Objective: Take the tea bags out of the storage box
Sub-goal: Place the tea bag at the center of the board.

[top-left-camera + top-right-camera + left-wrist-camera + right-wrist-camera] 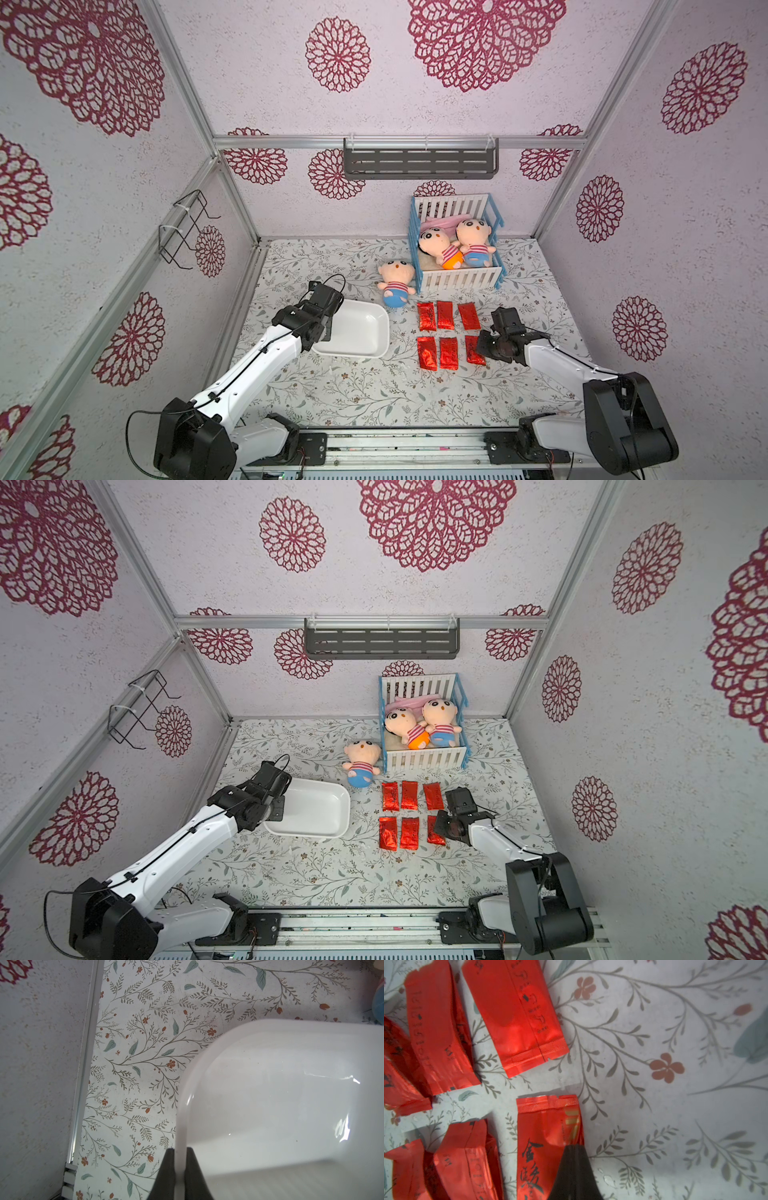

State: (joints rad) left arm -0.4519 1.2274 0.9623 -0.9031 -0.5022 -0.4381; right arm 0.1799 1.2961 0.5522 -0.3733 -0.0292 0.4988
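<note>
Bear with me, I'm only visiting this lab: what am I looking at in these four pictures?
Two white-and-black robot arms stand at the near edge of a flower-patterned table; each ends in a two-fingered gripper. The two wide pictures come from one camera head overhead, side by side. The two close-ups come from cameras on the arms' wrists. There are an empty shallow white plastic tub, six shiny red foil sachets in two rows of three beside it, a blue-and-white slatted toy crib holding two plush dolls, and a third plush doll outside it. The left gripper is shut on the tub's rim. The right gripper is shut, its tip over the edge of one sachet; whether it pinches that sachet I cannot tell.
</note>
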